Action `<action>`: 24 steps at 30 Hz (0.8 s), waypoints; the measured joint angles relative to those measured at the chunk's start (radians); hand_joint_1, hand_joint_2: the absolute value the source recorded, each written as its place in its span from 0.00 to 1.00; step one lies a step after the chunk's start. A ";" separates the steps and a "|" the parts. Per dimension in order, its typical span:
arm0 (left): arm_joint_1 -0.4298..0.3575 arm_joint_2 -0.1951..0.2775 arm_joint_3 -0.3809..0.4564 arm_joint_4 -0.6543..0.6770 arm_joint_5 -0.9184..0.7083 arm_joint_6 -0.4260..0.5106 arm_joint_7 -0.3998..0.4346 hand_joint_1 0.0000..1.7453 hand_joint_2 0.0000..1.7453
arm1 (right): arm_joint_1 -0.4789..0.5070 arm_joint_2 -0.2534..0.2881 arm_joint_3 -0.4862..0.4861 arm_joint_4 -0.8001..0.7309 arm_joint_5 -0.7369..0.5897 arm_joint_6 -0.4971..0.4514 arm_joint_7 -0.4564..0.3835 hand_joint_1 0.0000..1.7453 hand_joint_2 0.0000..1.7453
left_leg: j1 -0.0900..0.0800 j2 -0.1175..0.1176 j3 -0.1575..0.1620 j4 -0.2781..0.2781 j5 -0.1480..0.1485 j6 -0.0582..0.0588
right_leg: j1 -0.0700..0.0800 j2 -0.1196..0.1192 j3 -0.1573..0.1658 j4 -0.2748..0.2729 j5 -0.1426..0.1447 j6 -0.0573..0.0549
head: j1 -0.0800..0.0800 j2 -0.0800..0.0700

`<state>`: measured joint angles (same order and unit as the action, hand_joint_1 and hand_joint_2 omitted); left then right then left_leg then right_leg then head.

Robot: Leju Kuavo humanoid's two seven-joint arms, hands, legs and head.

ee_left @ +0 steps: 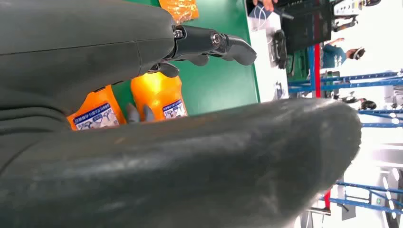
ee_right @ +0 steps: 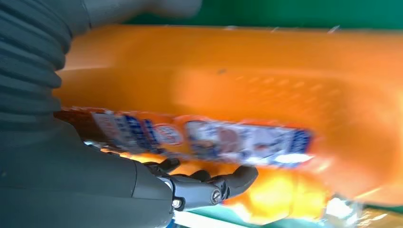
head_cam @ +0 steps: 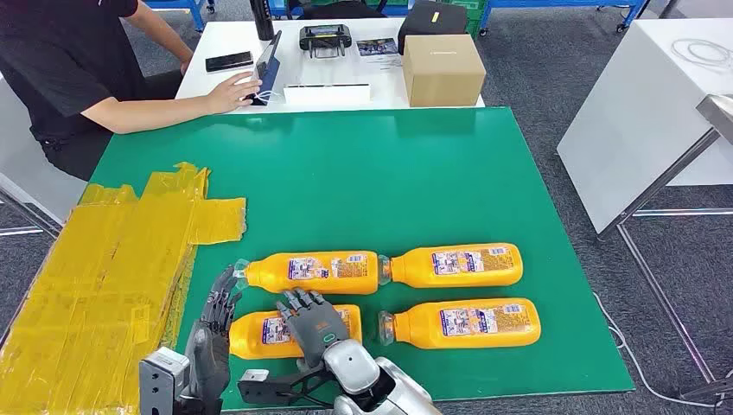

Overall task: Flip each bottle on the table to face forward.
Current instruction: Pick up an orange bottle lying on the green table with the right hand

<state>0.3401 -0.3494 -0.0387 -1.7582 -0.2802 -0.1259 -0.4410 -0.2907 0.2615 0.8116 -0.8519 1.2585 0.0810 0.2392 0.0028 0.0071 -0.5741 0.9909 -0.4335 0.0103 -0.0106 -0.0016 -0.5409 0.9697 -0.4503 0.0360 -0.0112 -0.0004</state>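
Observation:
Several orange bottles lie on their sides on the green table (head_cam: 389,173): a far-left bottle (head_cam: 315,271), a far-right bottle (head_cam: 458,264), a near-right bottle (head_cam: 471,322) and a near-left bottle (head_cam: 259,333). My right hand (head_cam: 311,322) lies over the near-left bottle, with its fingers curled over the far side. In the right wrist view, that bottle (ee_right: 266,85) sits between thumb and fingers (ee_right: 214,187). My left hand (head_cam: 212,333) stands at the bottle's left end with fingers spread and holds nothing. In the left wrist view, its fingers (ee_left: 209,42) reach out above two bottles (ee_left: 159,97).
A patch of yellow tape (head_cam: 104,277) covers the table's left edge. A person (head_cam: 78,78) sits at the back left by a white table holding a cardboard box (head_cam: 442,69) and devices. Another white table (head_cam: 648,112) stands at the right.

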 joint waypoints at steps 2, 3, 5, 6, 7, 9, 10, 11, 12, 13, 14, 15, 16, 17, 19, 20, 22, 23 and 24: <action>0.000 0.000 0.000 0.000 0.000 0.000 0.000 0.00 0.00 | -0.007 0.002 0.003 0.015 -0.004 0.001 -0.003 0.98 1.00 | 0.000 0.000 0.002 0.000 0.000 0.000 | 0.000 0.000 0.001 0.000 0.000 0.000 | 0.000 0.000; 0.000 0.000 0.000 0.000 0.001 0.000 0.000 0.00 0.00 | -0.013 0.004 0.005 0.027 -0.007 0.002 -0.005 0.99 1.00 | 0.000 0.000 0.003 0.000 0.000 0.000 | 0.000 0.000 0.002 0.000 0.000 0.000 | 0.000 0.000; 0.000 0.000 0.000 0.000 0.001 0.001 0.000 0.00 0.00 | -0.022 0.008 0.008 0.047 -0.012 0.003 -0.008 1.00 1.00 | 0.000 0.000 0.005 0.000 0.000 0.000 | 0.000 0.000 0.004 0.000 0.000 0.000 | 0.000 0.000; 0.000 0.000 0.001 0.000 0.003 0.003 0.000 0.00 0.00 | -0.026 0.009 0.010 0.052 -0.016 0.005 -0.009 1.00 1.00 | 0.000 0.000 0.005 0.000 0.000 0.000 | 0.000 0.000 0.004 0.000 0.000 0.000 | 0.000 0.000; 0.000 0.000 0.001 0.000 0.008 0.007 -0.001 0.00 0.00 | -0.030 0.010 0.012 0.055 -0.022 0.007 -0.010 1.00 1.00 | 0.000 0.000 0.006 0.000 0.000 0.000 | 0.000 0.000 0.005 0.000 0.000 0.000 | 0.000 0.000; 0.000 0.000 0.002 0.000 0.032 0.026 -0.003 0.00 0.00 | -0.036 0.010 0.016 0.058 -0.038 0.015 -0.012 1.00 1.00 | 0.000 0.000 0.006 0.000 0.000 0.000 | 0.000 0.000 0.006 0.000 0.001 0.000 | 0.000 0.000; 0.000 0.000 0.002 0.000 0.053 0.041 -0.003 0.00 0.00 | -0.038 0.010 0.017 0.060 -0.046 0.017 -0.013 1.00 1.00 | 0.000 0.000 0.007 0.000 0.000 0.000 | 0.000 0.000 0.006 0.000 0.000 0.000 | 0.000 0.000; 0.000 0.000 0.004 -0.001 0.084 0.061 -0.004 0.00 0.00 | -0.039 0.010 0.018 0.062 -0.054 0.018 -0.013 1.00 1.00 | 0.000 0.000 0.007 0.000 0.001 0.000 | 0.000 0.000 0.007 0.000 0.000 0.000 | 0.000 0.000; 0.000 0.000 0.006 -0.003 0.122 0.085 -0.007 0.00 0.00 | -0.041 0.010 0.018 0.063 -0.062 0.019 -0.013 1.00 1.00 | 0.000 0.000 0.007 0.000 0.000 0.000 | 0.000 0.000 0.007 0.000 0.000 0.000 | 0.000 0.000; 0.000 0.000 0.011 -0.008 0.169 0.118 -0.013 0.00 0.00 | -0.044 0.010 0.018 0.066 -0.073 0.018 -0.014 1.00 1.00 | 0.000 0.000 0.008 0.000 0.000 0.000 | 0.000 0.000 0.008 0.000 0.000 0.000 | 0.000 0.000; 0.000 0.000 0.017 -0.017 0.218 0.158 -0.020 0.00 0.00 | -0.047 0.010 0.018 0.071 -0.085 0.018 -0.016 1.00 1.00 | 0.000 0.000 0.008 0.000 0.000 0.000 | 0.000 0.000 0.008 0.000 0.000 0.000 | 0.000 0.000; 0.000 0.000 0.024 -0.028 0.260 0.199 -0.027 0.00 0.00 | -0.051 0.011 0.018 0.076 -0.098 0.017 -0.018 1.00 1.00 | 0.000 0.000 0.009 0.000 0.000 0.000 | 0.000 0.000 0.009 0.000 0.000 0.000 | 0.000 0.000; 0.000 0.000 0.034 -0.040 0.293 0.240 -0.033 0.00 0.25 | -0.055 0.012 0.018 0.083 -0.110 0.015 -0.020 1.00 1.00 | 0.000 0.001 0.010 0.000 -0.001 0.000 | 0.000 0.000 0.009 0.000 0.000 0.000 | 0.000 0.000; 0.001 0.000 0.042 -0.052 0.316 0.273 -0.038 0.00 0.50 | -0.058 0.013 0.018 0.089 -0.119 0.013 -0.020 1.00 1.00 | 0.000 0.001 0.011 0.000 -0.002 0.000 | 0.000 0.000 0.010 0.000 -0.001 0.000 | 0.000 0.000; 0.003 0.000 0.055 -0.073 0.346 0.326 -0.043 0.00 1.00 | -0.060 0.015 0.017 0.097 -0.137 0.000 -0.018 1.00 1.00 | 0.000 0.000 0.013 0.000 -0.003 0.000 | 0.000 0.000 0.013 0.000 -0.004 -0.001 | 0.000 0.000; 0.004 0.000 0.059 -0.084 0.359 0.354 -0.044 0.00 1.00 | -0.060 0.017 0.014 0.099 -0.150 -0.009 -0.015 1.00 1.00 | 0.000 0.000 0.014 0.000 -0.003 0.000 | 0.000 0.000 0.014 0.000 -0.004 -0.001 | 0.000 0.000; 0.005 0.000 0.066 -0.102 0.380 0.423 -0.045 0.00 1.00 | -0.056 0.020 0.001 0.100 -0.190 -0.029 -0.015 1.00 1.00 | 0.000 0.000 0.016 0.000 -0.003 0.000 | 0.000 0.000 0.016 0.000 -0.005 -0.002 | 0.000 0.000; 0.006 0.000 0.070 -0.109 0.386 0.460 -0.046 0.00 1.00 | -0.054 0.021 -0.009 0.100 -0.218 -0.037 -0.023 1.00 1.00 | 0.000 0.000 0.017 0.000 -0.003 -0.001 | 0.000 0.000 0.017 0.000 -0.005 -0.002 | 0.000 0.000; 0.006 0.000 0.073 -0.114 0.391 0.497 -0.050 0.00 1.00 | -0.051 0.022 -0.022 0.098 -0.251 -0.047 -0.038 1.00 1.00 | 0.000 0.000 0.019 0.000 -0.004 -0.001 | 0.000 0.000 0.018 0.000 -0.005 -0.002 | 0.000 0.000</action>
<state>0.3459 -0.3491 0.0346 -1.8720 0.1106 0.3708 -0.4907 -0.3422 0.2832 0.7897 -0.7538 1.0072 0.0338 0.2016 0.0030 0.0073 -0.5551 0.9908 -0.4372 0.0096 -0.0106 -0.0015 -0.5228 0.9695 -0.4548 0.0345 -0.0108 -0.0004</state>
